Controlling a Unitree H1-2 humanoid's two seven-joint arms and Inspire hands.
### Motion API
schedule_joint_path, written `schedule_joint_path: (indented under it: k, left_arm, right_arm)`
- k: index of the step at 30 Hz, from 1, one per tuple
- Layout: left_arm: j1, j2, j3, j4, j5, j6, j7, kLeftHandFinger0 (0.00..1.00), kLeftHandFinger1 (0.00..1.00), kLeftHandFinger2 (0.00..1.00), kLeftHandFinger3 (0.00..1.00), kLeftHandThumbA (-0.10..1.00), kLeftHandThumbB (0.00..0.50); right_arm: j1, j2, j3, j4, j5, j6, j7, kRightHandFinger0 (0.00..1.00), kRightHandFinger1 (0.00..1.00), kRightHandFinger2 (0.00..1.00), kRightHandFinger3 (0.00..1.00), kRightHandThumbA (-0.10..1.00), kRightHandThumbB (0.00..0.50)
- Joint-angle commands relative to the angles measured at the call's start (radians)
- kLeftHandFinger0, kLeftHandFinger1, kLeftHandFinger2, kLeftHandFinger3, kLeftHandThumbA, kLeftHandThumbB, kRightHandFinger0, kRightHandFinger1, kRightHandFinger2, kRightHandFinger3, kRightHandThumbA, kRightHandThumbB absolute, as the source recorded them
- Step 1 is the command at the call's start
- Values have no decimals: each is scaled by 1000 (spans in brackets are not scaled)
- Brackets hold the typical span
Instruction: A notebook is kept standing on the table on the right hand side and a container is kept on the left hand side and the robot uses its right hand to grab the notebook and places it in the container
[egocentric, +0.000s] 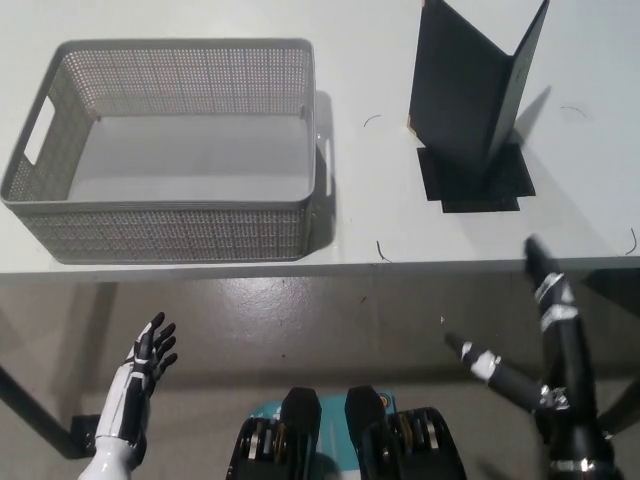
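The dark notebook (470, 90) stands open on the counter (360, 200) at the right, well apart from the grey container (170, 235) at the left. The black right hand (535, 345) is below the counter edge with fingers spread, holding nothing. The white left hand (145, 365) rests low at the left, fingers apart.

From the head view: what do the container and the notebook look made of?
Container: looks like moulded grey plastic with a matte finish; its walls carry a fine perforated mesh pattern, with cut-out handles at the ends. It could be coated metal mesh; I cannot tell for sure.
Notebook: dark, matte, stiff cover, likely card or leatherette; it stands open on its edges without sagging.
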Motion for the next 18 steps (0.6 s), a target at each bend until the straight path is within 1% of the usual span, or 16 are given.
schedule_joint_path:
  k: [1, 2, 3, 4, 6, 8, 9, 12, 13, 15, 16, 17, 18]
  left_arm:
    - [-6, 11, 4, -6, 5, -57, -4, 1000, 1000, 1000, 1000, 1000, 226]
    - [-5, 11, 3, -7, 5, -56, -4, 1000, 1000, 1000, 1000, 1000, 224]
    - [5, 9, 3, -12, 9, -51, 0, 1000, 1000, 1000, 1000, 1000, 221]
    - [9, 7, 3, -15, 11, -49, 2, 1000, 1000, 1000, 1000, 1000, 220]
    - [9, 8, 5, -7, 0, -57, -4, 1000, 1000, 1000, 1000, 1000, 215]
    - [17, 8, 8, -4, -18, -66, -13, 1000, 1000, 1000, 1000, 1000, 204]
    - [18, 7, 9, -3, -17, -69, -12, 1000, 1000, 1000, 1000, 1000, 209]
    - [21, 4, 11, 4, -22, -83, -12, 1000, 1000, 1000, 1000, 1000, 211]
    - [18, 3, 11, 8, -15, -84, -7, 1000, 1000, 1000, 1000, 1000, 223]
    - [19, 2, 11, 6, -18, -86, -10, 1000, 1000, 1000, 1000, 1000, 206]
    - [23, 2, 10, 3, -17, -85, -11, 1000, 1000, 1000, 1000, 1000, 202]
    - [24, 1, 10, 4, -14, -84, -8, 1000, 1000, 1000, 1000, 1000, 210]
    - [23, 0, 11, 4, -10, -79, -4, 1000, 1000, 1000, 1000, 1000, 203]
  right_arm:
    - [-110, 12, -37, -81, -74, 15, -49, 1000, 1000, 1000, 1000, 1000, 500]
    - [-120, 14, -41, -79, -75, 22, -49, 1000, 1000, 1000, 1000, 1000, 500]
    - [-166, 13, -54, -72, -53, 85, -43, 1000, 1000, 1000, 1000, 1000, 500]
    - [-202, 12, -66, -59, -41, 113, -41, 1000, 1000, 1000, 1000, 1000, 500]
    - [-257, 5, -83, -28, -42, 132, -43, 1000, 1000, 1000, 1000, 1000, 500]
    - [-313, -3, -99, 2, -47, 170, -42, 1000, 1000, 1000, 1000, 1000, 448]
    - [-344, -6, -111, 12, -60, 212, -46, 1000, 1000, 1000, 1000, 1000, 443]
    - [-404, -19, -127, 56, -54, 258, -42, 1000, 1000, 1000, 1000, 1000, 404]
    - [-435, -28, -130, 87, -70, 281, -46, 1000, 1000, 1000, 1000, 1000, 391]
    - [-504, -41, -142, 179, -34, 269, -51, 1000, 1000, 1000, 1000, 1000, 350]
    - [-543, -46, -152, 246, -16, 259, -58, 1000, 1000, 1000, 1000, 1000, 358]
    - [-561, -49, -155, 278, -17, 251, -67, 1000, 1000, 1000, 1000, 1000, 358]
    - [-597, -55, -160, 342, -23, 235, -87, 1000, 1000, 1000, 1000, 1000, 358]
